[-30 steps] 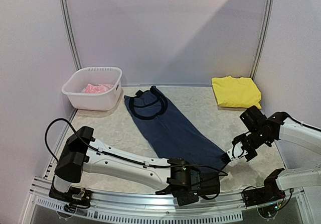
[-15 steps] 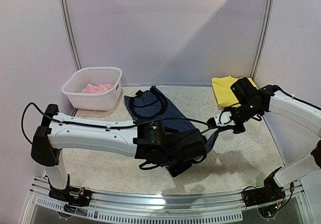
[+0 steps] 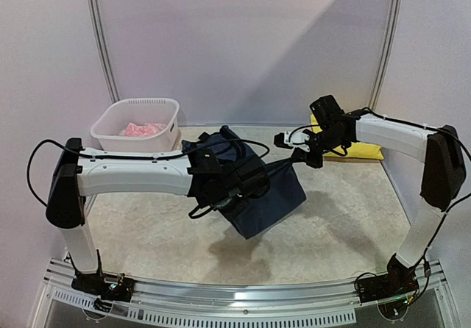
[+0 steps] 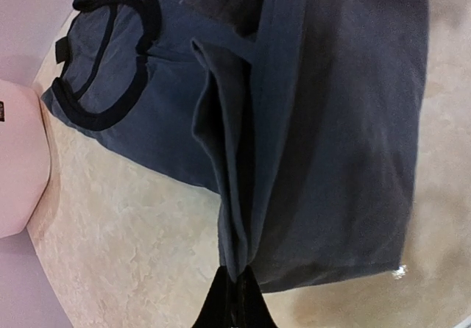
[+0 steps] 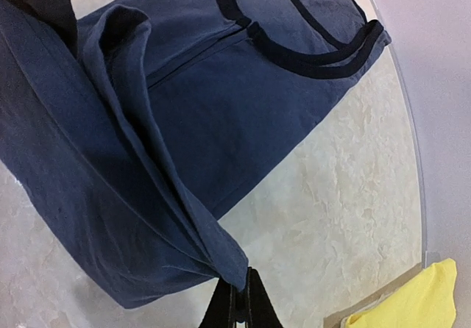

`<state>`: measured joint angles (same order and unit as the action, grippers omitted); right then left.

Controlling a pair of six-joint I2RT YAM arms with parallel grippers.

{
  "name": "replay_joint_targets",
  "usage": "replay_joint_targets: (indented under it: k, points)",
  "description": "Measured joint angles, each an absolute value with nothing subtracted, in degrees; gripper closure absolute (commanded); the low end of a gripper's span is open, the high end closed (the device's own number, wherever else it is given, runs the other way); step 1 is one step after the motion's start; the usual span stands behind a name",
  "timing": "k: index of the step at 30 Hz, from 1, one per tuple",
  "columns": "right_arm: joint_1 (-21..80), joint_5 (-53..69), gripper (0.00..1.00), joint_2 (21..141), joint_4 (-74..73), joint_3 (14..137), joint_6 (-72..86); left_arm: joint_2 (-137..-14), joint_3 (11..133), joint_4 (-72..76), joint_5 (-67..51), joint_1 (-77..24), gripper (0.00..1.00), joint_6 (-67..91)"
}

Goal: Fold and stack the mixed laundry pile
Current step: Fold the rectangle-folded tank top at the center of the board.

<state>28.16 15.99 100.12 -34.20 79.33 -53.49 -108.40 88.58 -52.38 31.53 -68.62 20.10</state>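
Note:
The navy tank top [image 3: 274,195] lies with its dark-trimmed neck end [image 3: 224,138] flat on the table near the back. Its hem end is lifted and hangs in a sagging fold over the middle. My left gripper [image 3: 254,179] is shut on one hem corner, seen pinched between the fingertips in the left wrist view [image 4: 237,298]. My right gripper [image 3: 296,159] is shut on the other hem corner [image 5: 239,298]. The navy cloth [image 4: 338,122] drapes down from both grips [image 5: 110,144]. The pink garment [image 3: 143,129] lies in the basket. The yellow garment [image 3: 359,150] sits folded at the back right.
A white slotted basket [image 3: 136,148] stands at the back left, its wall also showing in the left wrist view [image 4: 18,166]. The right arm reaches across in front of the yellow garment [image 5: 416,298]. Metal frame posts [image 3: 103,41] and pale walls bound the table.
Both grippers have risen from the near edge and carried the tank top's hem toward the back, doubling the lower half over the upper. Both stayed shut on the cloth.

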Motion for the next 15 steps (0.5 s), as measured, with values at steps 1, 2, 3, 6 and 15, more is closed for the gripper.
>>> replay_joint_targets:
  k: [1,2,3,6,15]
  points:
    - [28.2,16.0,0.99,101.8,-33.6,80.8,-52.7,-108.2,88.1,-52.0,31.5,-67.5,1.00,19.8]
    - [28.2,16.0,0.99,103.5,-33.2,82.3,-52.0,-108.2,87.7,-51.4,31.4,-66.2,1.00,19.5]
    - [28.2,16.0,0.99,105.3,-32.8,83.9,-51.3,-108.2,87.4,-50.9,31.2,-65.0,1.00,19.1]
    - [28.2,16.0,0.99,110.2,-32.2,88.4,-49.8,-108.3,87.2,-49.5,30.4,-62.0,1.00,17.6]
    - [28.2,15.2,0.99,120.0,-31.6,96.9,-47.2,-112.3,88.2,-46.1,27.8,-56.6,1.00,14.1]
